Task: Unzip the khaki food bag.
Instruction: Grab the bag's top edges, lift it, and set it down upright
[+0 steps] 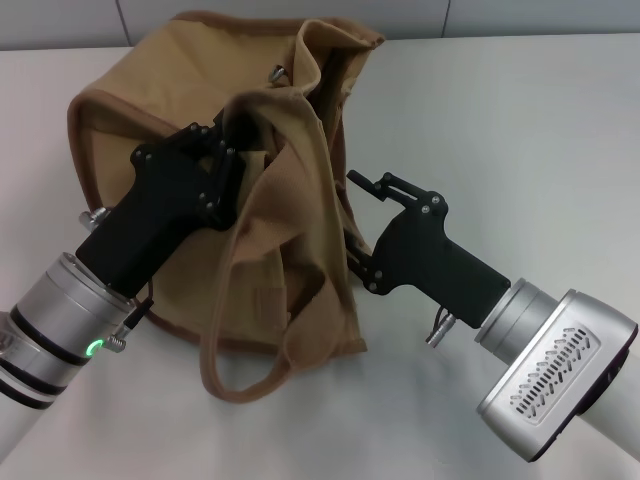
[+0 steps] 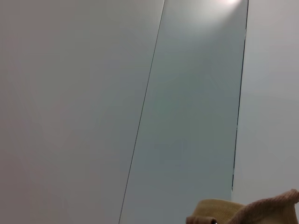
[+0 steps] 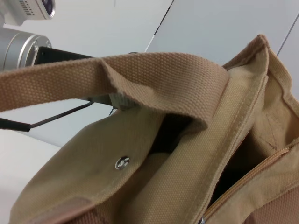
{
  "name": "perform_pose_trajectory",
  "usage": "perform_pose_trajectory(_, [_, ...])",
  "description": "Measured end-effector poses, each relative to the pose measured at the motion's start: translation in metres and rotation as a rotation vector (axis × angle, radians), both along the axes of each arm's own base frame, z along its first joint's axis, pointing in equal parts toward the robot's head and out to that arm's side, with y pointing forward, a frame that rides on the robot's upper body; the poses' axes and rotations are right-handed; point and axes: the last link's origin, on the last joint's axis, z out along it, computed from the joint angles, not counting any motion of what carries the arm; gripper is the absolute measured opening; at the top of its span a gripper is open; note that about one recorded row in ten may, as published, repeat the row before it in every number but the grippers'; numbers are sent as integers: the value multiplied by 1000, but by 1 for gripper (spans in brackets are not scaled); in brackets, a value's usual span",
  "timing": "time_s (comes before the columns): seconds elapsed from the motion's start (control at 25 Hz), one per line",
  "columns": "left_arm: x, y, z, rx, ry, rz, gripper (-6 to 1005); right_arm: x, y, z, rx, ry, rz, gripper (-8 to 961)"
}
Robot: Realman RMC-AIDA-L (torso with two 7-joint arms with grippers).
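Nearest the robot, a long strap handle (image 1: 240,385) of the khaki food bag (image 1: 150,120) trails off the bag's near edge in a loop onto the white table (image 1: 540,130). To the right of it, the right gripper (image 1: 362,215) reaches in from the near right and sits against the bag's right side; one thin black finger (image 1: 372,182) shows clear of the cloth while the rest is tucked against the fabric, and this pincer is partly open.

The bag itself lies slumped near the middle of the table, a little to the left, its tan canvas crumpled and its darker brown trim running round the edges. The left gripper (image 1: 232,125) comes in from the near left over the bag's top, its tips buried under the second strap (image 1: 300,130), which drapes across them; whether it is clamped on anything cannot be told.

In the right wrist view that wide strap crosses in front of the front pocket with its metal snap (image 3: 121,163), and the zipper (image 3: 247,177) runs along a gaping dark opening.

Farther back, the bag's upper rim stands in folds near the pale wall panels (image 2: 187,116)
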Motion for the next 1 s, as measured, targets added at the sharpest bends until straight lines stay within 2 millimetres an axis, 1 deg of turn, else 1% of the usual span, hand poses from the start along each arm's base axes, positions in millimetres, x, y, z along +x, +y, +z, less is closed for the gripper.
perform_pose_trajectory(0.2, [0, 0, 0, 0, 0, 0, 112, 0, 0, 0, -3, -3, 5, 486])
perform_pose_trajectory(0.32, [0, 0, 0, -2, -1, -1, 113, -1, -1, -1, -10, -9, 15, 386])
perform_pose_trajectory(0.76, [1, -1, -1, -6, -5, -6, 116, -1, -2, -3, -21, -21, 27, 162])
perform_pose_trajectory(0.96, [1, -2, 0, 1, -11, -3, 117, 0, -2, -3, -22, -25, 24, 2])
perform_pose_trajectory(1.0, [0, -3, 3, 18, -26, 1, 118, 1, -3, -4, -25, -29, 21, 2])
